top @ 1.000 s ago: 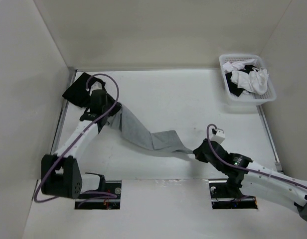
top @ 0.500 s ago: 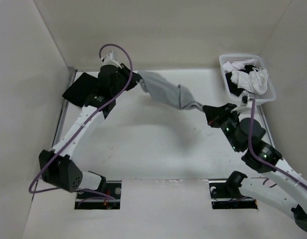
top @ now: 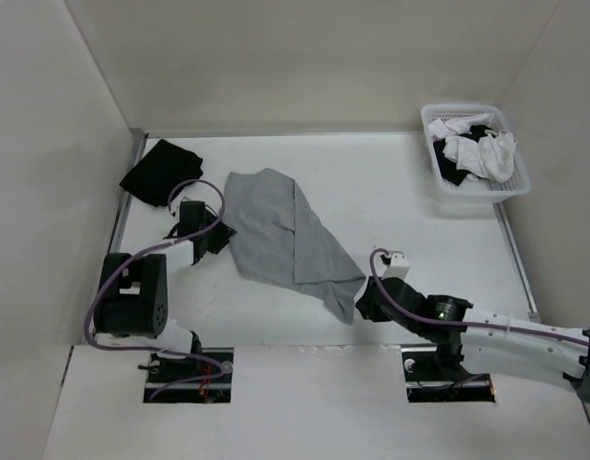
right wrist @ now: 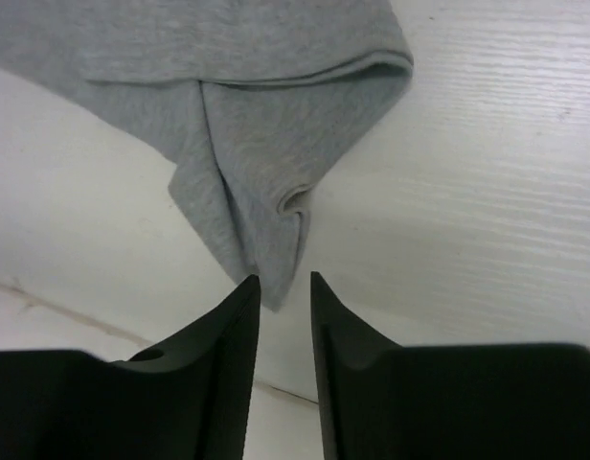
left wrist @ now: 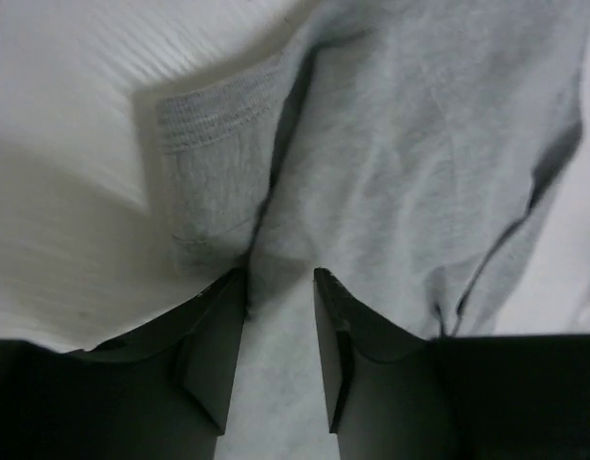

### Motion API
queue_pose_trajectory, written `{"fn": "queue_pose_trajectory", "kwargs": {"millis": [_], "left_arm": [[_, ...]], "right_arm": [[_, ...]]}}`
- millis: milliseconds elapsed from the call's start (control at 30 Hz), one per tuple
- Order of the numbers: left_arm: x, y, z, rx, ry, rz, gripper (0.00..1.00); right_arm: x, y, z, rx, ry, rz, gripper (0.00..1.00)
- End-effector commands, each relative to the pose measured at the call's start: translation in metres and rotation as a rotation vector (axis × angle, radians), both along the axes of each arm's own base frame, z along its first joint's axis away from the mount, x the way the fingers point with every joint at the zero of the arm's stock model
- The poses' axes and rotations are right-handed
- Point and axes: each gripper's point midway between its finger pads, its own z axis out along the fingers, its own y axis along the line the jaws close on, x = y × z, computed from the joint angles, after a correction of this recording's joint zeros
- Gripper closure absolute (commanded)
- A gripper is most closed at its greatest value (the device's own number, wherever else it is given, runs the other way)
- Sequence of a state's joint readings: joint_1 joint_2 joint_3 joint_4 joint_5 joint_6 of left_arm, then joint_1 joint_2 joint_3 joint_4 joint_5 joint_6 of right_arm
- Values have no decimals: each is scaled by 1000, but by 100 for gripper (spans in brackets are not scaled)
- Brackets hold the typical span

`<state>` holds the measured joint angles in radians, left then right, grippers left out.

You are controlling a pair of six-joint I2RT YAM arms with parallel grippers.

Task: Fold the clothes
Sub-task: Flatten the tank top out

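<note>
The clothes, a light grey shirt [top: 281, 235], lie loosely folded on the white table [top: 391, 192], running from the middle left down to a pointed corner at the near middle. My left gripper [top: 218, 235] sits low at the shirt's left edge. In the left wrist view its jaws [left wrist: 279, 278] stand open with grey fabric [left wrist: 400, 163] lying under the gap and a ribbed sleeve hem just ahead. My right gripper [top: 362, 305] rests at the shirt's near corner. It is open [right wrist: 283, 280], the fabric tip [right wrist: 247, 182] just ahead of the fingertips.
A black garment [top: 161, 171] lies at the far left corner, close behind the left gripper. A white basket [top: 436, 163] holding white and black garments [top: 479, 151] stands at the far right. White walls close in the table on three sides.
The shirt, held stretched in the air between both shut grippers, has been swung back and laid on the table. Both grippers have come down low and opened, letting it go.
</note>
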<state>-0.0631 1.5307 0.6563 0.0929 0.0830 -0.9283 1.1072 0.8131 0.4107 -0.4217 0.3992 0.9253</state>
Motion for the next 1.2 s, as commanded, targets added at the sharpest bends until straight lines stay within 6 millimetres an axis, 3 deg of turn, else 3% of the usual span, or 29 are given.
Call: {"fn": "queue_pose_trajectory", "kwargs": {"millis": [0,33,133,233,333,500,700,867,1167], "left_arm": [[22,-14,57,-52,-234,-23,68],[17,-16,55,-28,-235,-32,71],[0,-15,54,65,-236,-46,75],[-23,-12,57,197,-248,-50,76],[-42,-6,53,312,-227,-43,72],[-69,1,37,379,-148,-31,63],[-80,-14,20,311,-85,-74,62],[-84,-19,7,291,-50,-95,62],[-84,-21,-15,301,-8,-106,63]], "right_arm": [[19,23,52,171,-103,-18,66],[27,21,58,179,-130,-28,67],[45,21,66,178,-162,-30,85],[56,39,67,170,-155,33,94],[68,72,67,147,-176,126,88],[87,128,55,58,-196,225,64],[95,178,19,-80,-189,302,64],[101,186,-8,-199,-170,285,66],[110,169,-17,-364,-221,190,67]]}}
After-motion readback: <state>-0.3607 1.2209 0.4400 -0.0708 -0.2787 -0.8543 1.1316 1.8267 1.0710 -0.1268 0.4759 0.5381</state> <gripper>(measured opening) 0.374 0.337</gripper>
